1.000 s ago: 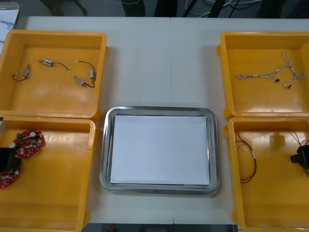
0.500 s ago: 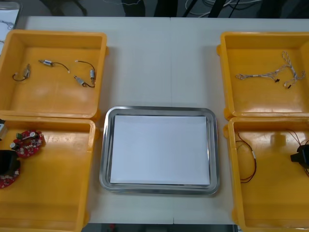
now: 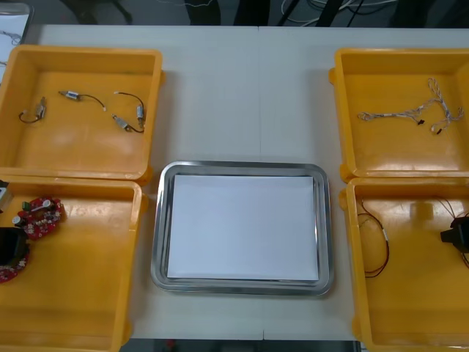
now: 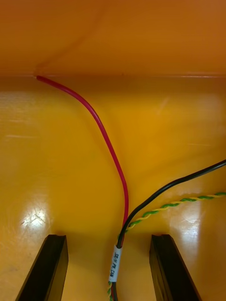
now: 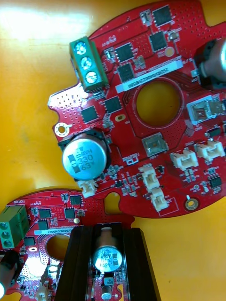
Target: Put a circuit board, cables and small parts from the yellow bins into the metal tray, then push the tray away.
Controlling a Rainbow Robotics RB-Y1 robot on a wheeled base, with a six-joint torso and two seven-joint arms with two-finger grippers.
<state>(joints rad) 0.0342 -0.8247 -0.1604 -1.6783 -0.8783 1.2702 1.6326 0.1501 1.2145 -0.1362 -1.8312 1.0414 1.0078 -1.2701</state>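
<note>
The left jaws are drawn in to a narrow gap. Their fingers sit close against either side of a silver capacitor standing on a board, so they have hold of that board. Just past the fingertips a second board lies flat, close beside the held one. Both boards are on the floor of the left bin, which these jaws reach into at its outer side.

The right jaws stand wide open, with fingers well apart and gripping nothing. Between them runs a cable in a white sleeve. Ahead of the fingertips it splits into a red wire, a black wire and a yellow-green twist. These jaws are low in the right bin, near its outer wall.

The tray sits on the surface between the two pairs of jaws, white inside and holding nothing.
</note>
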